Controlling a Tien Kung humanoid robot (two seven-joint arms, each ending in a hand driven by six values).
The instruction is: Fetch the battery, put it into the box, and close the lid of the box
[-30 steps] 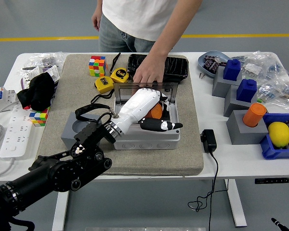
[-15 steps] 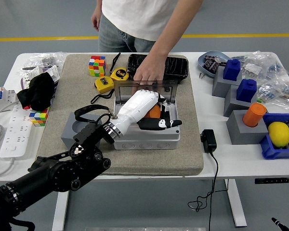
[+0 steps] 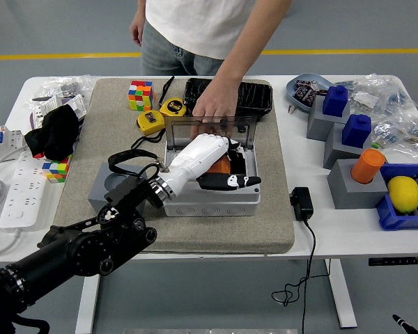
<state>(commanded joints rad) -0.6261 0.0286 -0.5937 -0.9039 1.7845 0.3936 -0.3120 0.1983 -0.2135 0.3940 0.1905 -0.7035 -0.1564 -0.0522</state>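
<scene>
A grey box [image 3: 209, 202] sits on the mat with its clear lid [image 3: 209, 129] standing upright, held at the top edge by a person's hand [image 3: 212, 104]. My left hand [image 3: 226, 167], white with black fingers, reaches down into the box from the left. Its fingers curl around an orange battery [image 3: 226, 165], of which only a sliver shows under the palm. One black finger [image 3: 230, 182] lies across the box's front part. Only a black tip of my right arm [image 3: 403, 323] shows at the bottom right corner.
On the grey mat [image 3: 265, 223] are yellow tape measures [image 3: 160, 115], a Rubik's cube [image 3: 141, 94], a black tray [image 3: 254, 97] and a grey holder [image 3: 108, 188]. A black adapter [image 3: 301, 204] lies right of the mat. Grey blocks, an orange cylinder [image 3: 367, 165] and a lemon [image 3: 403, 193] stand at the right.
My left hand has sunk lower into the box and drawn slightly left, so the orange battery is now mostly hidden. The person's hand still holds the lid.
</scene>
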